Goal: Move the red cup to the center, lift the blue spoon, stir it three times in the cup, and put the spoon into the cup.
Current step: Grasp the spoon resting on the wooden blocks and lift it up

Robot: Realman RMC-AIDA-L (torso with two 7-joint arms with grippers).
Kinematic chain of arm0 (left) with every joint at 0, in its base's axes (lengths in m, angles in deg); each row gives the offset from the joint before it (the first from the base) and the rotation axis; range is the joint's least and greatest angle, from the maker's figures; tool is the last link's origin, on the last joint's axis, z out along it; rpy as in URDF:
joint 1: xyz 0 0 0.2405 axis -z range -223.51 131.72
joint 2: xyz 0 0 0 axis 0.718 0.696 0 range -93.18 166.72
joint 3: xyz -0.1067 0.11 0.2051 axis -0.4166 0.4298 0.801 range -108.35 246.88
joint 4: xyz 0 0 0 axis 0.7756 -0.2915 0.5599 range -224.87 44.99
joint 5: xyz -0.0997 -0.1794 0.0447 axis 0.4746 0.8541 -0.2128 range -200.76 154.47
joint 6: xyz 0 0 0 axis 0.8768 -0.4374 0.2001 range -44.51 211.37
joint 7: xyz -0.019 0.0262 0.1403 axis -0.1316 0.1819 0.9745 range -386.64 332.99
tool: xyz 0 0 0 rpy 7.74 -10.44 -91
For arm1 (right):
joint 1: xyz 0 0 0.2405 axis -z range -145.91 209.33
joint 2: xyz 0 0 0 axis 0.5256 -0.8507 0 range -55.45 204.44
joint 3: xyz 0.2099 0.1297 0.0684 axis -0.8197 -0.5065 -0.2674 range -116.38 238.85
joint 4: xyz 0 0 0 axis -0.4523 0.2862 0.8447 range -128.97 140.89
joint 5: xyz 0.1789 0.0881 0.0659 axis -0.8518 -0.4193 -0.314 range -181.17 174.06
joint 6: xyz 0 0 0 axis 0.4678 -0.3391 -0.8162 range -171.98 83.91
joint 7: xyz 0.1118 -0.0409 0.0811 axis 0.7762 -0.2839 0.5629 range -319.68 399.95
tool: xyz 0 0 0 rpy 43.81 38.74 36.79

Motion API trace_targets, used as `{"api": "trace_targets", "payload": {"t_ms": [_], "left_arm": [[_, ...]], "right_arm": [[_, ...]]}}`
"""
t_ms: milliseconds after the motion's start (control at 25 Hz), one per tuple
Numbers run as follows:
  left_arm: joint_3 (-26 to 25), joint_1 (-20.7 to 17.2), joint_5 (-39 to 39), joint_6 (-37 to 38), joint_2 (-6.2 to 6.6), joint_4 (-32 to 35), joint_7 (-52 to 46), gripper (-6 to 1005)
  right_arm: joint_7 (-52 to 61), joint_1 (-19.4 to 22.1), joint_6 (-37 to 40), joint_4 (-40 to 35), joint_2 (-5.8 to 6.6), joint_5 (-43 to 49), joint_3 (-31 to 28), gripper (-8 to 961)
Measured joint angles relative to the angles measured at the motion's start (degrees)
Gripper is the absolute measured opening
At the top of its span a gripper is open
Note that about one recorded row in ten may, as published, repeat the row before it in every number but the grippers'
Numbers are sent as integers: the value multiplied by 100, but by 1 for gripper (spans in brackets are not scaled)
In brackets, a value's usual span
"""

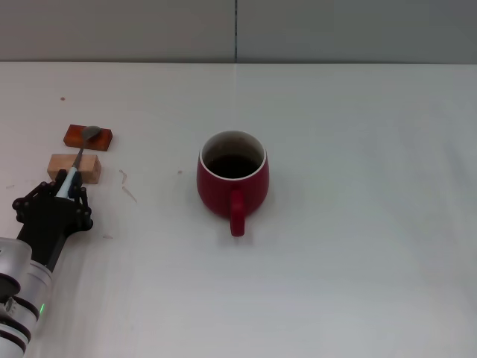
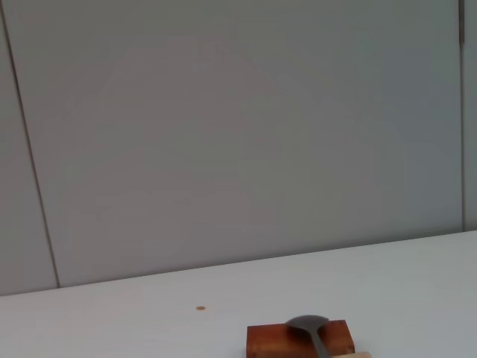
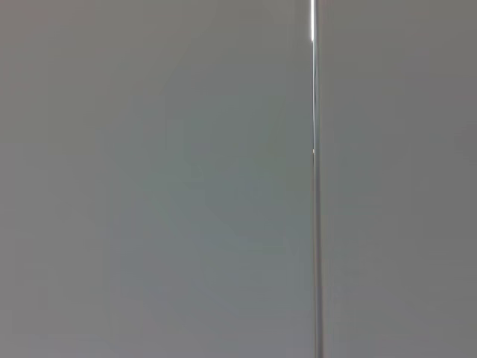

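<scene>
The red cup (image 1: 232,181) stands upright near the middle of the white table, its handle turned toward me and its inside dark. At the far left lies the blue spoon (image 1: 77,159). Its grey bowl rests on a red-brown block (image 1: 87,138), and its neck crosses a tan block (image 1: 74,167). In the left wrist view the blue spoon's bowl (image 2: 307,324) shows on the red-brown block (image 2: 298,341). My left gripper (image 1: 67,186) sits at the pale blue handle end, low over the table. My right gripper is out of view.
The two small blocks sit close together near the table's left edge. A grey wall runs behind the table's far edge, and the right wrist view shows only this wall. White tabletop (image 1: 358,224) spreads to the right of the cup.
</scene>
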Motion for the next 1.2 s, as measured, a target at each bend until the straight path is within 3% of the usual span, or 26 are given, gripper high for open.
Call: {"api": "trace_targets", "payload": {"t_ms": [1200], "left_arm": [[-79,-9,0,-11,-2,29,2,165]], "right_arm": [[0,2,2,2,-44,0,-35,559]]}}
